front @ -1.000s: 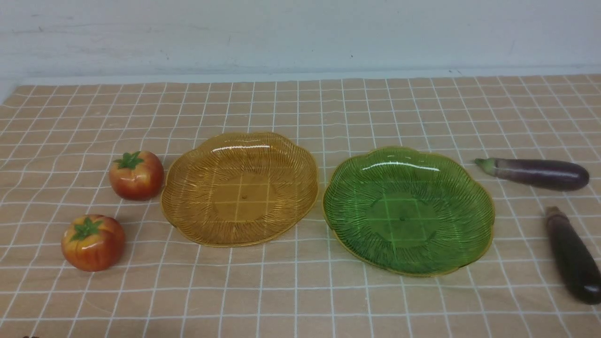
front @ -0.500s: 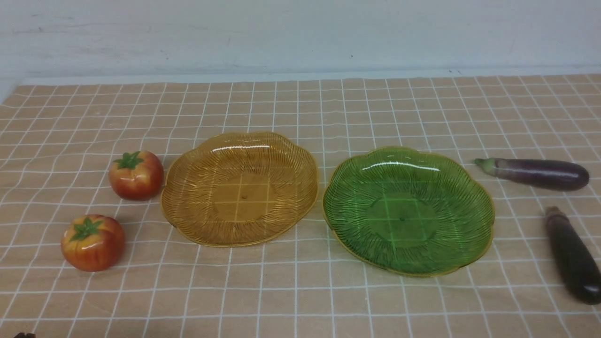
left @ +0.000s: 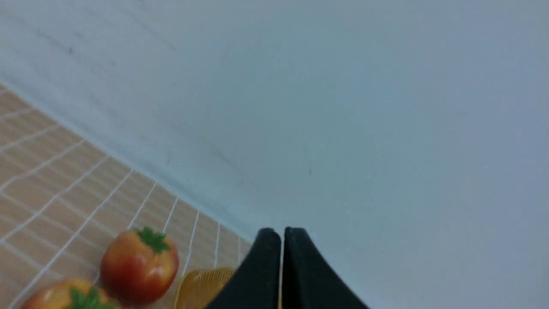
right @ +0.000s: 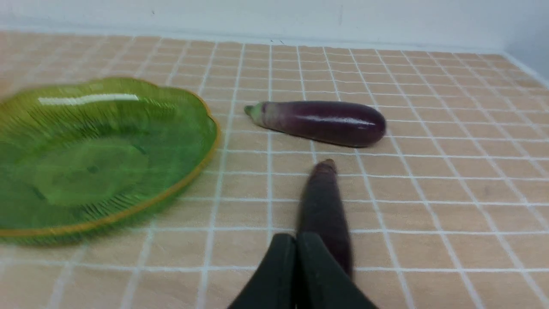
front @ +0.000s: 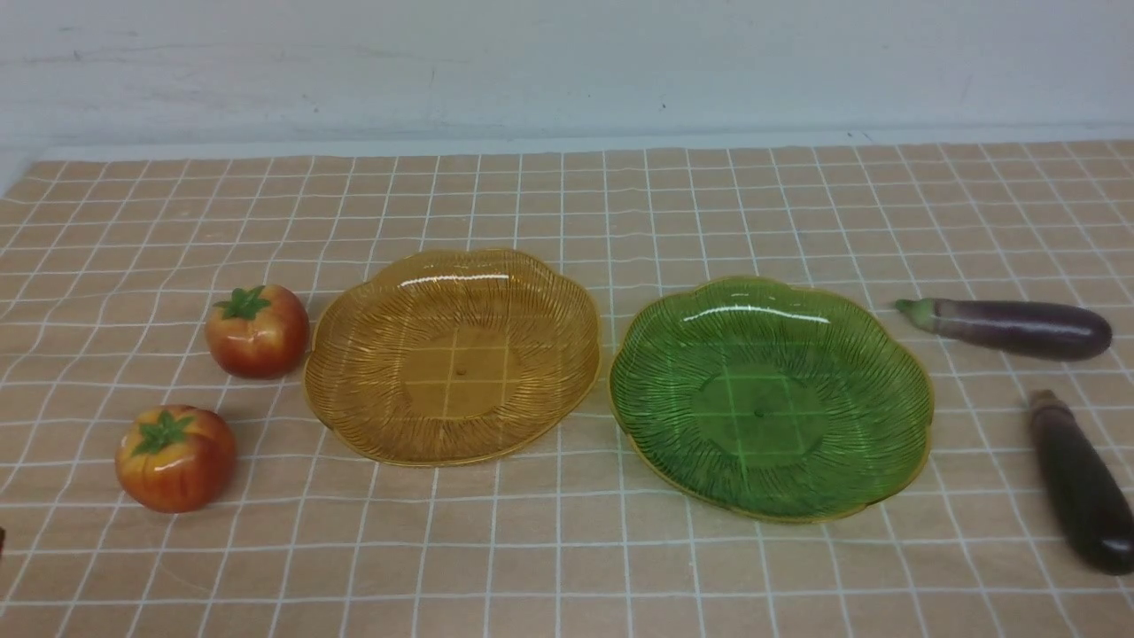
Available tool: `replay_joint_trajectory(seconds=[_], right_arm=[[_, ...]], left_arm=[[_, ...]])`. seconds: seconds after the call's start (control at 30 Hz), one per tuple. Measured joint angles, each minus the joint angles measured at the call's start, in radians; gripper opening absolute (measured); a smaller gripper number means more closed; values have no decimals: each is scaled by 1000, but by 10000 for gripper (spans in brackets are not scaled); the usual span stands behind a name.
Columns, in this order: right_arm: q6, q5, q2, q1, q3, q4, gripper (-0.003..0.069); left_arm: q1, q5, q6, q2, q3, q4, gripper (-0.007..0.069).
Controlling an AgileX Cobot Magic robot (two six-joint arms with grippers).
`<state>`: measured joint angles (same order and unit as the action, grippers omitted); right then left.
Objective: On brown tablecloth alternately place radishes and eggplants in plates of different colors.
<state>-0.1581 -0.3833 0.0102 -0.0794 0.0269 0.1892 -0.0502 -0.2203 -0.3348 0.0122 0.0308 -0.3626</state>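
On the brown tablecloth [front: 567, 567] an amber plate [front: 452, 356] and a green plate [front: 769, 397] lie side by side, both empty. Two radishes sit left of the amber plate, one farther [front: 257, 330] and one nearer [front: 174, 457]. Two eggplants lie right of the green plate, one crosswise [front: 1010, 328] and one pointing forward [front: 1079, 483]. My left gripper [left: 282, 234] is shut and empty, raised, with the radishes [left: 139, 266] off to its side. My right gripper [right: 296, 240] is shut and empty, just short of the near eggplant [right: 324, 210]. Neither gripper shows in the front view.
A pale wall [front: 567, 62] rises behind the cloth's far edge. The cloth is slightly wrinkled on the left side. The green plate [right: 94, 154] lies beside the eggplants in the right wrist view.
A dark bit of the left arm at the bottom left corner of the front view has shifted to the left edge. The plates, radishes and eggplants have not moved.
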Motion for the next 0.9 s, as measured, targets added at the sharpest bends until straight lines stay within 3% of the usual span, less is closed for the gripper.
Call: replay_joint_trajectory(seconds=[0.1,0.2,0.3,0.43,0.57,0.67,0.77,0.9], right_arm=[[63,79,0,0,1,186,-15],[147,193,0,0,1,417,-15],[197,269,0,0,1,674,-15],[182,311,0,0,2,886,-15],[121,315,0,0,2,935,-15],[101,339,0,0,2,957,-15],[-11,300,0,0,-98,918,-15],[-218,124,-48,0,-367,813,-15]], left_arm=[[0,-158,-37,0,-19,1,-3],[0,-150,-50,-1,-203,71,-3],[0,77,-50,-51,-413,188,-3],[0,554,-45,-203,-666,283,-3],[0,1068,50,-439,-800,304,-3],[0,1319,178,-625,-818,299,-3],[0,1392,262,-750,-820,281,-3],[0,1356,318,-874,-826,225,-3]])
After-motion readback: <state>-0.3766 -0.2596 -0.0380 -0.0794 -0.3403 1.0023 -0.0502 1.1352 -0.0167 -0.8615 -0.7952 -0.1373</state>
